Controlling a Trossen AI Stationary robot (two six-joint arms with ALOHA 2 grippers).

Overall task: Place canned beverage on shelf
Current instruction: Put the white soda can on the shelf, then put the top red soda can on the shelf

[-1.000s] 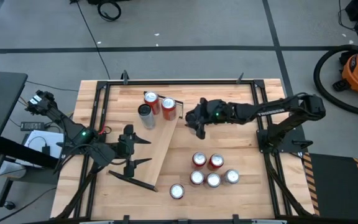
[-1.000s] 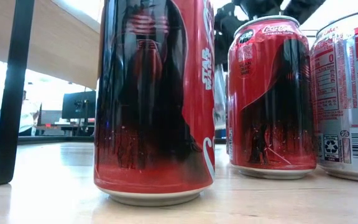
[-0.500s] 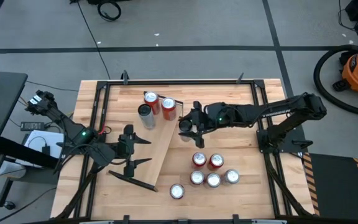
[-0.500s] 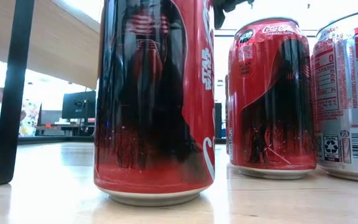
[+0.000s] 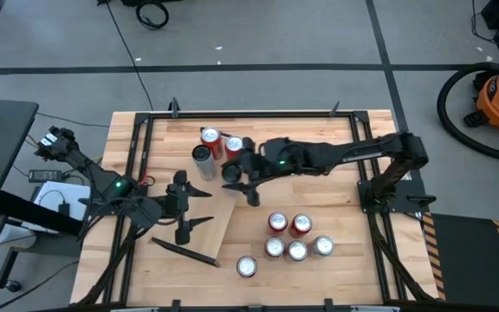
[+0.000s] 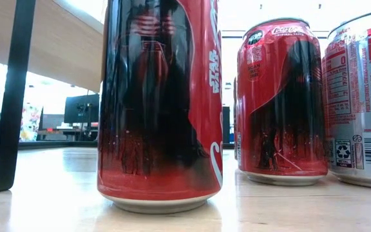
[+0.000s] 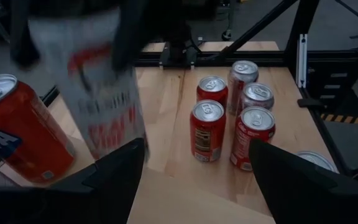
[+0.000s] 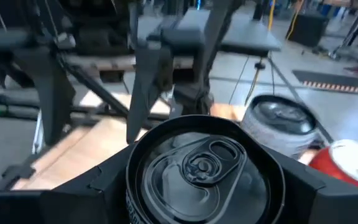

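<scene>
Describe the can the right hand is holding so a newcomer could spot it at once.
Start at the shelf, the pale plank lying slantwise on the table's left half. At its far end stand three cans; just right of them the right hand grips a fourth can from the side. It alone is clamped between dark fingers, whereas its neighbours and the six cans nearer the front stand free.

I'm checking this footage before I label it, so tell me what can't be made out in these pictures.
- Shelf, high view: its far end lies under the right gripper and arm.
- Held can, right wrist view: only its top shows; the label is cut off.
- Same can, left wrist view: blurred, print unreadable.
- Low view: a red can fills the frame and hides both arms.
- Left gripper: waits open over the shelf.
</scene>
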